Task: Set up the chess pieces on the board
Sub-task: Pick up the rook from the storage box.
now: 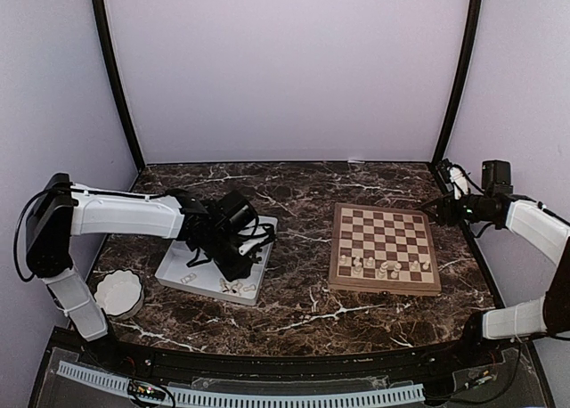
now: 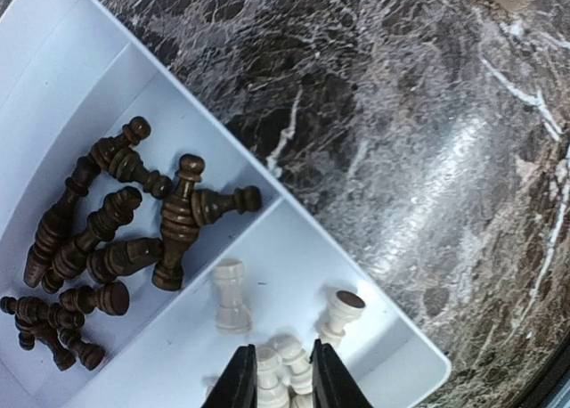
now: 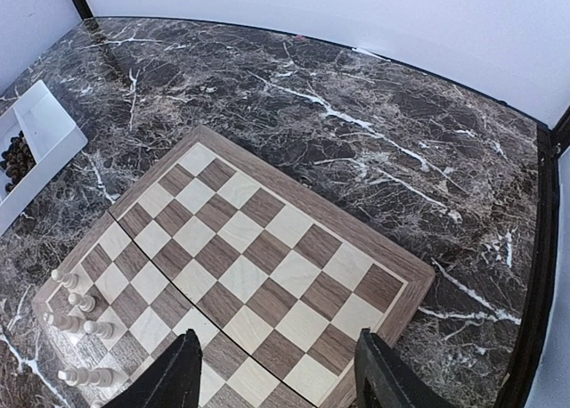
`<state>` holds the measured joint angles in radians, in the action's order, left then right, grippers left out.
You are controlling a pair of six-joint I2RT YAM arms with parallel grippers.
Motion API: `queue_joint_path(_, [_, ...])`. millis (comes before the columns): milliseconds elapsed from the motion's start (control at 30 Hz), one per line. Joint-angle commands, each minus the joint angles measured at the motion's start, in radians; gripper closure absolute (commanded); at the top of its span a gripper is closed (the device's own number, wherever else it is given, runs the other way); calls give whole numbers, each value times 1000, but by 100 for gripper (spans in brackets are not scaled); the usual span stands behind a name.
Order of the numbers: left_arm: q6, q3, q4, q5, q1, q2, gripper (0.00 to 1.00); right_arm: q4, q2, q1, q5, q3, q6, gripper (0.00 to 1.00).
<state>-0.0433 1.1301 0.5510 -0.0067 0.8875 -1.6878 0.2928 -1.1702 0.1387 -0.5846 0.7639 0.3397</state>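
top external: left arm reaches over the white tray (image 1: 174,276), which sits on the desk (image 1: 303,194) left of the board (image 1: 392,234). left pincer (image 1: 239,250) is down at the tray's near end. a few pale pieces (image 1: 383,267) stand on the board's near rows and the other squares are bare, so the setup looks early. a white bowl (image 1: 118,294) sits near the left base. right pincer (image 1: 443,208) hangs by the board's far right corner, well apart from the pieces.

left wrist: the tray has two compartments, dark pieces (image 2: 107,239) heaped in one and pale ones in the other. the left pincer is narrowed to a slim gap, its fingers still part open above a small cluster of pale pieces. there looks to be no grip yet, and no piece is lifted. neighbours lie touching. the step in hand is likely the pick. to do it well, squeeze across the body and rise straight and slow so the neighbours don't drag along. confirm only one piece comes up. it likely needs care to stand upright on its square.

right wrist: the right pincer is spread wide above the board with nothing between the fingers and nothing touched. the pale row shows at the board's far left.
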Motion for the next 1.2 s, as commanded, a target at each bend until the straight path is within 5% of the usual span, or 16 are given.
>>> queue_joint_path(0, [-45, 27, 22, -24, -26, -47, 77, -7, 19, 4, -13, -12, 11, 40])
queue_joint_path(633, [-48, 71, 14, -90, -31, -160, 67, -4, -2, 4, -10, -12, 19, 40])
queue_joint_path(1067, [-47, 70, 83, -54, -36, -190, 83, -3, -14, 4, -19, -9, 19, 39])
queue_joint_path(1167, [-36, 66, 109, -55, -35, -184, 80, -2, -18, 4, -28, -8, 18, 39])
